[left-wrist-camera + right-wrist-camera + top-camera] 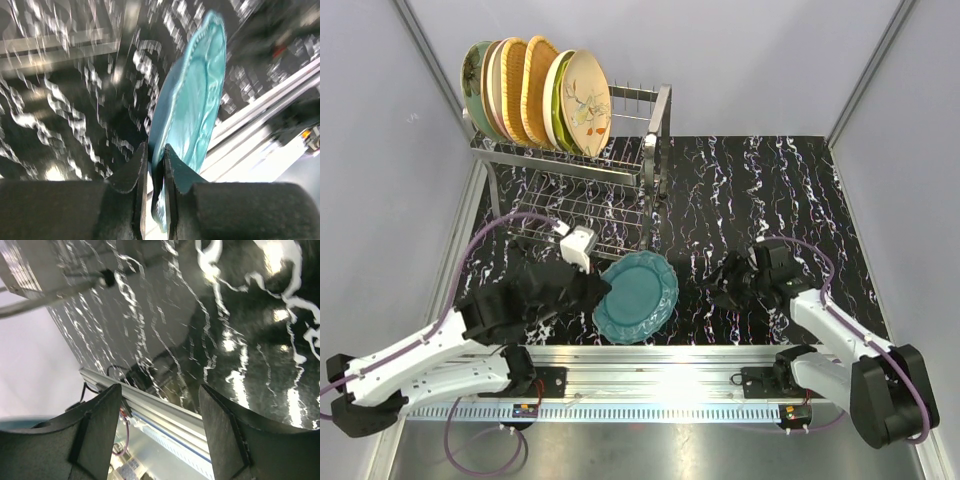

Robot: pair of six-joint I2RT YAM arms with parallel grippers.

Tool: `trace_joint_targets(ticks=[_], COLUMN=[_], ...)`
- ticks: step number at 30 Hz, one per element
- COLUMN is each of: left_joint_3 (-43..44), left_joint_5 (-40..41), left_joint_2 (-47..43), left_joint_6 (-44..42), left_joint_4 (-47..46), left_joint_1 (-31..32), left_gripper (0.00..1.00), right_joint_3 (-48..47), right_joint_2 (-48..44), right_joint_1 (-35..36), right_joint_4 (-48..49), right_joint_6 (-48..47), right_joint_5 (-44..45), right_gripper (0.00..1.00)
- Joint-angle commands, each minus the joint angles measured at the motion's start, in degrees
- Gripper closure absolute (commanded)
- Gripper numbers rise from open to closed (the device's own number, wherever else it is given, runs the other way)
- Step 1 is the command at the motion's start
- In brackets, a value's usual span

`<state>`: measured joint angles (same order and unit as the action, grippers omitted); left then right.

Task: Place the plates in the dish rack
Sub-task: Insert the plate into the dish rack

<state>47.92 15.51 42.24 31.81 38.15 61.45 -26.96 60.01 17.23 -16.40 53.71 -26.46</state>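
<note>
1. Left hand (154, 159) is clamped on the rim of the teal plate (192, 110); the plate is tilted over the table (770, 190), just before the dish rack (653, 150).
2. Right hand (159, 390) is wide and empty, to the right of the plate.

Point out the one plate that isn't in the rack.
The teal plate, clamped at its rim in the left gripper; the other plates all stand upright in the dish rack's top tier.
</note>
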Motion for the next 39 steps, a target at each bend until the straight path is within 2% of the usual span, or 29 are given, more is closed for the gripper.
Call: trace_joint_targets(ticks=[1, 4, 7, 15, 20, 29, 33, 39], left_joint_3=[13.8, 23.8, 29.9, 42.4, 48.1, 53.6, 55.3, 63.5], left_joint_5=[3.2, 8.8, 11.7, 18.6, 20.7, 30.9, 31.2, 30.5], left_joint_2=[2.8, 6.1, 7.1, 10.2, 13.0, 19.0, 21.0, 25.9], left_joint_6=[-4.9, -6.5, -10.3, -18.4, -25.0, -38.4, -46.6, -52.6], left_joint_4=[-2.6, 1.7, 2.4, 1.7, -2.1, -13.1, -20.6, -23.2], left_joint_1=[0.2, 0.2, 0.2, 0.2, 0.2, 0.2, 0.2, 0.1], left_gripper=[1.00, 1.00, 1.00, 1.00, 1.00, 1.00, 1.00, 1.00], right_joint_3=[3.1, 4.5, 5.2, 6.5, 7.7, 8.6, 7.5, 7.4], right_joint_2=[-1.5, -6.0, -8.1, -1.7, 0.1, 1.2, 1.1, 0.9], right_joint_1=[0.2, 0.3, 0.2, 0.2, 0.3, 0.3, 0.3, 0.3], right_joint_4=[7.8, 7.1, 6.4, 10.4, 14.6, 15.3, 13.7, 13.2], right_joint_6=[2.4, 2.6, 2.5, 2.2, 3.8, 3.9, 2.5, 1.8], right_joint_5=[-4.6, -2.4, -1.9, -5.5, -7.4, -7.3, -6.2, -5.8], right_gripper=[0.30, 0.30, 0.30, 0.30, 0.31, 0.31, 0.32, 0.32])
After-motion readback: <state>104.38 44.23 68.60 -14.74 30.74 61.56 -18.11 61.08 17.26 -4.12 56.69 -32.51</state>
